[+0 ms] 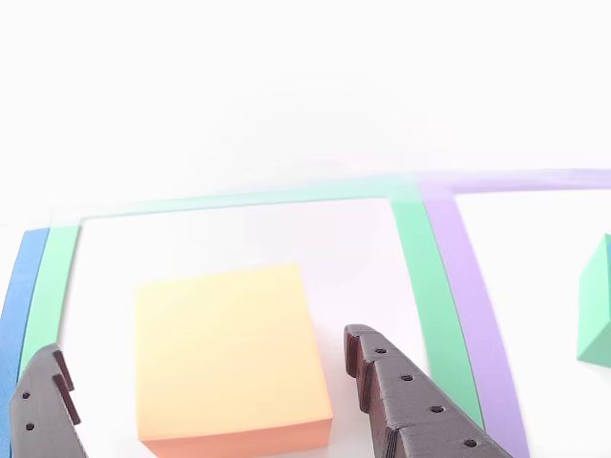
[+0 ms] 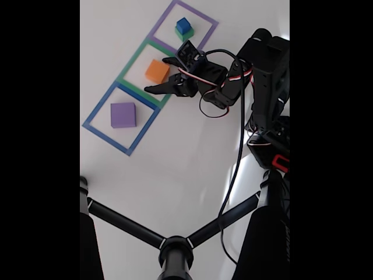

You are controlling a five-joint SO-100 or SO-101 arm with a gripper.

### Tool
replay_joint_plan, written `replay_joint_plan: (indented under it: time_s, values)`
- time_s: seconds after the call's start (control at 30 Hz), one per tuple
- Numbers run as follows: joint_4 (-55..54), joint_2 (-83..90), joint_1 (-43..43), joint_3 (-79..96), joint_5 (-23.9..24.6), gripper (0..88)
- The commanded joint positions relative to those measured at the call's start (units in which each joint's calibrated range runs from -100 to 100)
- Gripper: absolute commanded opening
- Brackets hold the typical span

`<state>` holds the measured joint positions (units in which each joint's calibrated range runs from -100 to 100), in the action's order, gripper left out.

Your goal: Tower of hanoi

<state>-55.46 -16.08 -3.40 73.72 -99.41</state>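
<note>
The orange block (image 1: 229, 353) sits flat inside the green square (image 2: 145, 73), the middle one of three taped outlines in the fixed view. In the other view bare white surface shows on every side of it, a wider strip toward the right-hand green tape (image 1: 420, 286) than on the left. The gripper (image 2: 156, 74) is spread wide, one dark finger (image 1: 410, 401) just right of the block and the other (image 1: 43, 405) off its left side, neither touching it, nothing held between them.

From the fixed view you also see what the close camera misses: a purple block (image 2: 123, 114) lying alone in the blue square (image 2: 93, 119), with open room all round it, and a small blue block (image 2: 183, 24) stacked on a green block (image 2: 185, 35) in the purple square (image 2: 207, 23). The close camera catches just a corner of that green block at its right edge, beyond the purple tape. The black arm (image 2: 265, 76) reaches in from the right, cables looping beneath it, and a black tripod (image 2: 175, 248) spreads across the bottom of the white table (image 2: 175, 169)
</note>
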Motion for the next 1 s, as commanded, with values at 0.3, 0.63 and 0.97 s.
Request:
replay_joint_plan:
  time_s: [0.3, 0.63, 0.97]
  values:
    - [-1.3, 0.14, 1.67, -0.63, -0.59, 16.5]
    - [-1.06, 0.62, 2.06, -0.35, -0.59, 9.9]
    - [15.13, 18.79, 3.4, 1.92, -0.59, 11.0]
